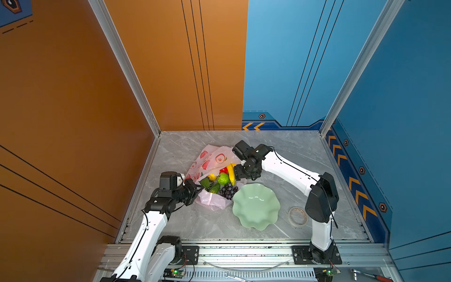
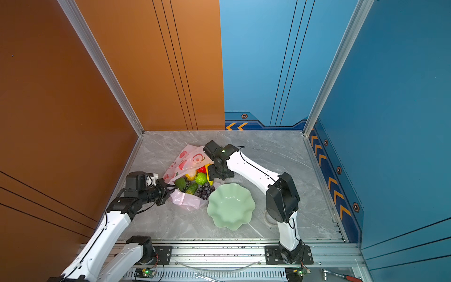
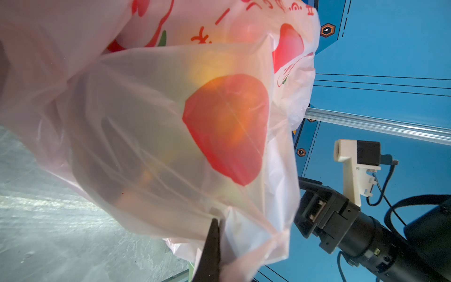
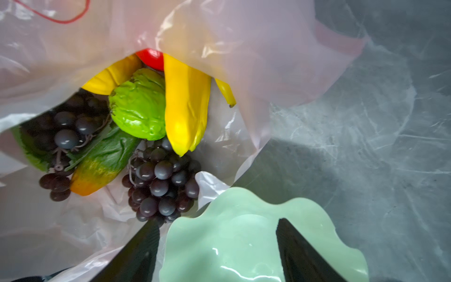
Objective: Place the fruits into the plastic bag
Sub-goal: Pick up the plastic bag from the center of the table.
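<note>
On the counter, mid-scene, the plastic bag lies with its mouth toward the plate; the fruits sit heaped in that opening. The left end effector, jaws together on the bag's left edge, apparently props the mouth open (film pulled taut). The right end effector hovers over the plate's far rim, jaws apart, empty. Red script printed on the bag is too fragmentary to read.

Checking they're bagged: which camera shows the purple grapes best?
Right wrist: purple grapes lie close-up on the plastic bag. Both top views show them small, beside the plate. Left wrist: the bag hides them.
</note>
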Available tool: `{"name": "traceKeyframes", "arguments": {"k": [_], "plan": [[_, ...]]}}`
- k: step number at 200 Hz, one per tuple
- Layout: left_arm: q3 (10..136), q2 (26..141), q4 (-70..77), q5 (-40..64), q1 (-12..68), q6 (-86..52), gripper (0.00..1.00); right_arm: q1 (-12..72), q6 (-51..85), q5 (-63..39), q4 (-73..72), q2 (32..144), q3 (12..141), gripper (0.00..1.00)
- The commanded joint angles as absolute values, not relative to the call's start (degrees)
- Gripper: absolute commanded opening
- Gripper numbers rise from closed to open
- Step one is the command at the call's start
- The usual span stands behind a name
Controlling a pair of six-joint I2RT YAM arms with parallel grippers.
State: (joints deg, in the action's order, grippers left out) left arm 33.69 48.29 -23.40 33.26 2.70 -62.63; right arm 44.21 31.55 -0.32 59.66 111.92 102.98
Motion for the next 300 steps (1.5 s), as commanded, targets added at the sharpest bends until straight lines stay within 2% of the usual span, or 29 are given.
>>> {"name": "traceKeyframes", "arguments": {"k": [1, 87, 176, 252, 300], "plan": [[33.13, 48.42, -23.12, 33.22, 2.67, -61.88, 0.0, 42.97, 28.92, 3.95, 62.31, 113.13, 105.51, 0.75], [33.76, 49.68, -23.29, 33.86, 2.02, -61.26, 0.0, 32.28, 30.72, -9.33, 58.31, 115.65, 107.49, 0.75], [35.22, 51.47, -23.62, 33.41, 1.85, -60.75, 0.0, 26.92, 32.34, -26.81, 47.51, 118.41, 104.15, 0.82], [35.86, 51.94, -24.54, 33.31, 1.58, -60.21, 0.0, 27.3, 29.55, -29.18, 46.51, 122.35, 104.69, 0.8], [35.94, 52.3, -24.52, 33.49, 1.49, -59.94, 0.0, 28.74, 30.4, -26.81, 46.47, 123.35, 105.85, 0.71]]}}
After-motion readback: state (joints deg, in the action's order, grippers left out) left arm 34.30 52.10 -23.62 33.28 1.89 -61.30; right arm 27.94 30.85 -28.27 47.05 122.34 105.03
